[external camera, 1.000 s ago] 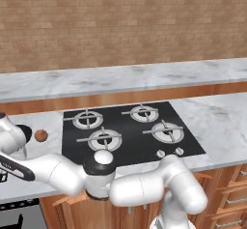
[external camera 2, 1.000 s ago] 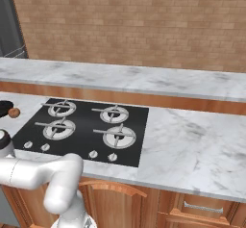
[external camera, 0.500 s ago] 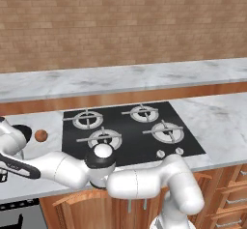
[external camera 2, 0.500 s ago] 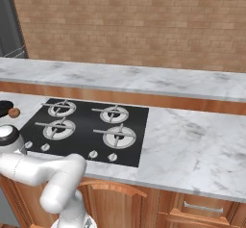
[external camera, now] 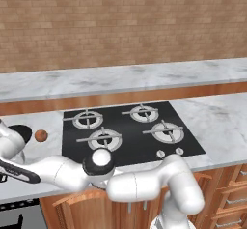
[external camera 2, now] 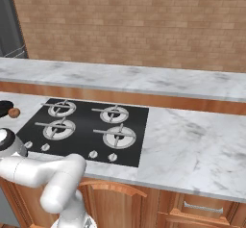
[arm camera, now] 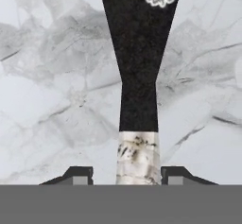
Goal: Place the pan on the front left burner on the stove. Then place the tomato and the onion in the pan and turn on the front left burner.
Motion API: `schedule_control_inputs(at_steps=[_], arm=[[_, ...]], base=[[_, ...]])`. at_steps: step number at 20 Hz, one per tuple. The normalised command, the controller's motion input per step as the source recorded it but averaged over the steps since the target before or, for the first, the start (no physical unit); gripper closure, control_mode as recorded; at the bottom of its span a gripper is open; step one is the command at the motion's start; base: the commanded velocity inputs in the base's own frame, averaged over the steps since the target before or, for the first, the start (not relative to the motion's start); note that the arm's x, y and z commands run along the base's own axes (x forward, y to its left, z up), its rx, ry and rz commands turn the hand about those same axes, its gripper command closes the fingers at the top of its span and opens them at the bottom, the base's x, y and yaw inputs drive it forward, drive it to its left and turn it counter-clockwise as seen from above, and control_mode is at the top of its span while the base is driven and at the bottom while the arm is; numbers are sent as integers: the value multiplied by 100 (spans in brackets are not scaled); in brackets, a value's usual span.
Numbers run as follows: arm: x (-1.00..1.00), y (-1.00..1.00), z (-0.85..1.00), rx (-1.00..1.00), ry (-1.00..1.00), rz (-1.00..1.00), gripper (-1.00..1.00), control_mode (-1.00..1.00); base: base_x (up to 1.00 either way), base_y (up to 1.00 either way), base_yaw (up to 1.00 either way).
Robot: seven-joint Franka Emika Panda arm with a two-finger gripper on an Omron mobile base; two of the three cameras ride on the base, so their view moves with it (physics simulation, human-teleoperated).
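**Jaws draw in on the pan handle at the left end of the worktop**

In the hand view, the gripper sits low over the marble worktop, with the long dark handle of the pan running straight up between its two finger tips. The grey end of the handle lies in the gap, and a wide space remains on the left side and almost none on the right, so the jaws are not pressing on it from both sides.

Compared with a second ago, the arm has barely moved: in the left base view its white elbow joint sat just in front of the stove then, and it is still there now, with the forearm reaching toward the left margin. In the right base view the arm's joint has moved slightly right, further into view at the left edge.

The pan's black body shows at the far left of the worktop, partly behind the arm, with the onion just beside it; both lie where they lay a second ago. The onion also appears at the left edge of the right base view. The front left burner is bare, its grey grate uncovered, and the stove's silver knobs sit along the front edge.
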Motion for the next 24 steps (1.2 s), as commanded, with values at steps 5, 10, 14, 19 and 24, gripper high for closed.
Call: schedule_control_inputs(at_steps=[5,10,14,19,24], arm=[[-4,0,0,-8,0,-2,100,-100],[0,0,18,-2,0,0,100,-100],[0,0,46,0,0,0,100,-100],[0,0,58,0,-6,0,100,-100],[0,0,54,-2,-6,0,100,-100]], base=[[0,0,0],[0,0,0],[0,0,0],[0,0,0],[0,0,0]])
